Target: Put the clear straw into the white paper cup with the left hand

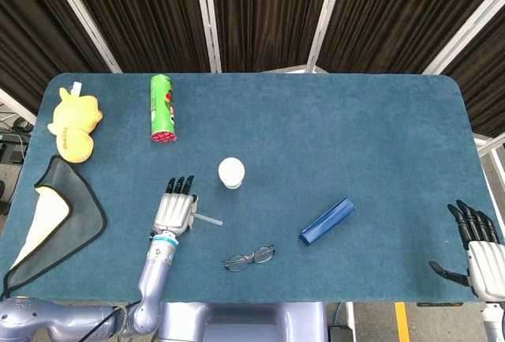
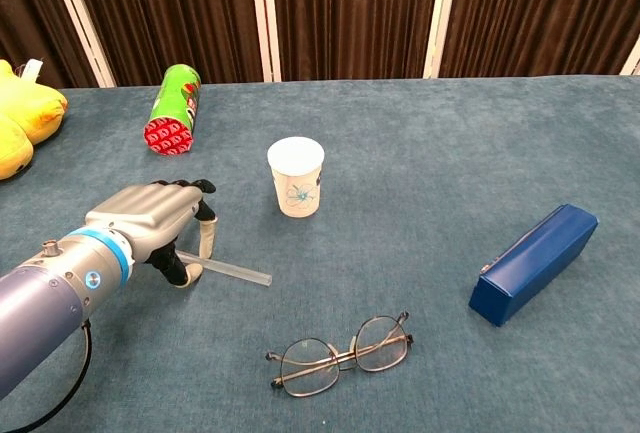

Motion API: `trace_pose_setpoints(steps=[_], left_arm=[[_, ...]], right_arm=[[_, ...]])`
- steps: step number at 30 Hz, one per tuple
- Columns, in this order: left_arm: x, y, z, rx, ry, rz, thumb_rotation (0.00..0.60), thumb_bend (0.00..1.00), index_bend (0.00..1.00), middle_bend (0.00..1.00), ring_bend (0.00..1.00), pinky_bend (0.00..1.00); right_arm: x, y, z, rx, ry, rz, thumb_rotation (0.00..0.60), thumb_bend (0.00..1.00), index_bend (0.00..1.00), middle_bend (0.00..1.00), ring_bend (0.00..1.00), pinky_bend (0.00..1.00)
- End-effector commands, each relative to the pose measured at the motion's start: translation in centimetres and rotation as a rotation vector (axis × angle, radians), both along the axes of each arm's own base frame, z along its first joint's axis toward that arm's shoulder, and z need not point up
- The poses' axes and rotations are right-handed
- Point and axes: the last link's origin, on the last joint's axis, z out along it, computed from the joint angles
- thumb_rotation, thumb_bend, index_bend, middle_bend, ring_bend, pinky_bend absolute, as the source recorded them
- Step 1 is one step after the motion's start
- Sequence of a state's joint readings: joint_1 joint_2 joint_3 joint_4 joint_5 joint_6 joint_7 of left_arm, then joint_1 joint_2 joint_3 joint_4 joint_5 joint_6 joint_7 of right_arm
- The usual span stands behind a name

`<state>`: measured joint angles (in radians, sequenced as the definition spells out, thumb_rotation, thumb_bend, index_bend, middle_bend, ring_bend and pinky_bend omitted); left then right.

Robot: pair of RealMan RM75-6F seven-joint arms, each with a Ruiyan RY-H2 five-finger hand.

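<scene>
The clear straw point(image 2: 232, 271) lies low over the blue table, its left end pinched between the thumb and a finger of my left hand point(image 2: 160, 218). In the head view the straw point(image 1: 209, 219) sticks out to the right of the left hand point(image 1: 175, 208). The white paper cup point(image 2: 296, 178) stands upright behind and to the right of that hand, a short gap away, and shows in the head view as a white round cup point(image 1: 231, 172). My right hand point(image 1: 476, 243) hangs off the table's right edge with fingers spread, holding nothing.
Glasses point(image 2: 340, 353) lie near the front edge. A blue case point(image 2: 533, 263) sits to the right. A green can point(image 2: 173, 110) lies on its side at the back left, beside a yellow plush point(image 1: 73, 121). A grey cloth point(image 1: 55, 216) covers the left edge.
</scene>
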<state>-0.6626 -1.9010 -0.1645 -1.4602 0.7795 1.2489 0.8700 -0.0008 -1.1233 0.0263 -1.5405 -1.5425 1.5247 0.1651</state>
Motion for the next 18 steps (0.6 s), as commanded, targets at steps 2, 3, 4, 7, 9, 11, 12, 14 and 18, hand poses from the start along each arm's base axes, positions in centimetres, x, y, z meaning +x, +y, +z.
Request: trace_pose_setpoints(steps=[2, 3, 4, 7, 9, 11, 12, 14, 18], left_arm=[[0.1, -0.1, 0.2, 0.004, -0.014, -0.006, 0.600, 0.44, 0.57, 0.00, 0.00, 0.02], [0.2, -0.2, 0.3, 0.007, -0.020, -0.011, 0.600, 0.44, 0.57, 0.00, 0.00, 0.02], [0.3, -0.2, 0.5, 0.011, -0.027, -0.015, 0.600, 0.44, 0.57, 0.00, 0.00, 0.02], [0.9, 0.0, 1.6, 0.032, -0.065, -0.032, 0.600, 0.44, 0.56, 0.00, 0.00, 0.02], [1.5, 0.2, 3.0, 0.052, -0.126, -0.034, 0.600, 0.44, 0.56, 0.00, 0.00, 0.02], [1.9, 0.4, 4.1, 0.058, -0.172, -0.024, 0.600, 0.44, 0.56, 0.00, 0.00, 0.02], [2.0, 0.5, 4.6, 0.061, -0.197, -0.017, 0.600, 0.44, 0.56, 0.00, 0.00, 0.02], [2.6, 0.9, 5.8, 0.068, -0.261, 0.004, 0.600, 0.44, 0.56, 0.00, 0.00, 0.02], [3.8, 1.5, 7.6, 0.070, -0.406, 0.043, 0.600, 0.44, 0.56, 0.00, 0.00, 0.02]], right_arm=[[0.0, 0.0, 0.0, 0.000, 0.001, 0.000, 0.600, 0.08, 0.00, 0.00, 0.00, 0.00], [0.0, 0.0, 0.0, -0.001, 0.001, 0.000, 0.600, 0.08, 0.00, 0.00, 0.00, 0.00], [0.0, 0.0, 0.0, -0.001, 0.001, 0.000, 0.600, 0.08, 0.00, 0.00, 0.00, 0.00], [0.0, 0.0, 0.0, -0.001, 0.002, 0.000, 0.600, 0.08, 0.00, 0.00, 0.00, 0.00], [0.0, 0.0, 0.0, -0.002, 0.003, 0.000, 0.600, 0.08, 0.00, 0.00, 0.00, 0.00], [0.0, 0.0, 0.0, -0.002, 0.004, 0.000, 0.600, 0.08, 0.00, 0.00, 0.00, 0.00], [0.0, 0.0, 0.0, -0.002, 0.004, 0.000, 0.600, 0.08, 0.00, 0.00, 0.00, 0.00], [0.0, 0.0, 0.0, -0.003, 0.004, 0.000, 0.600, 0.08, 0.00, 0.00, 0.00, 0.00], [0.0, 0.0, 0.0, -0.003, 0.004, -0.001, 0.600, 0.08, 0.00, 0.00, 0.00, 0.00]])
